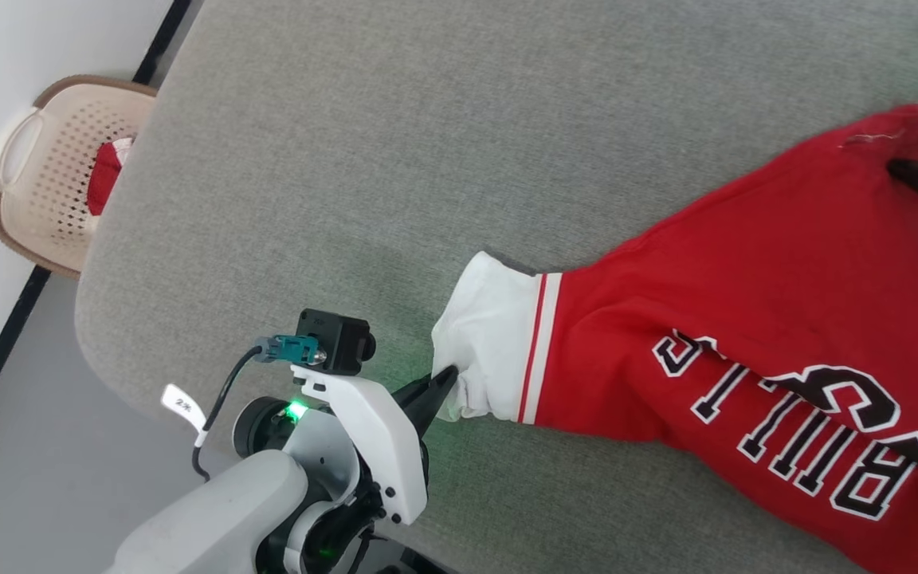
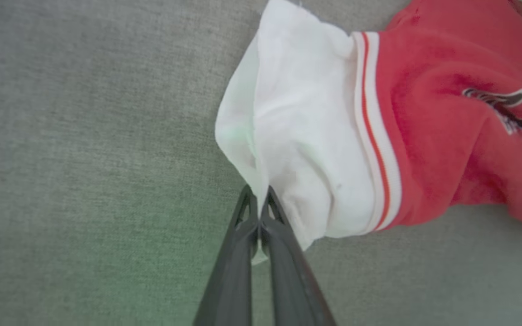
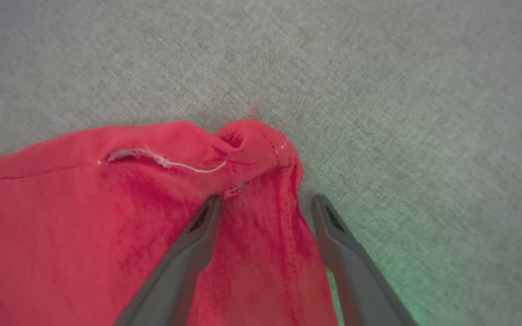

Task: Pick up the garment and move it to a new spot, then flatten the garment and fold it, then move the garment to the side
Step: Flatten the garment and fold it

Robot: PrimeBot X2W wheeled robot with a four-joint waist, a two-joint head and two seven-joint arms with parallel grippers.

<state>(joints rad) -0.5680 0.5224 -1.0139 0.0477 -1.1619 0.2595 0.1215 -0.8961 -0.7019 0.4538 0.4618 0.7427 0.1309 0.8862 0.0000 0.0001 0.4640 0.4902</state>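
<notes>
- Found garment [image 1: 746, 319] sprawled and creased across grey desk [image 1: 347, 159], lettering side up; neither flat nor folded.
- Judged to be at the spreading stage. Left to do: flattening, folding, shifting aside. Unable to confirm the first relocation.
- Noted left gripper [image 2: 258, 199] pressed together on the edge of the white sleeve [image 2: 297, 117], at the garment's left end.
- Noted right gripper [image 3: 265, 201] spread, straddling the red hem corner [image 3: 252, 136] at the opposite end, pinching nothing.
</notes>
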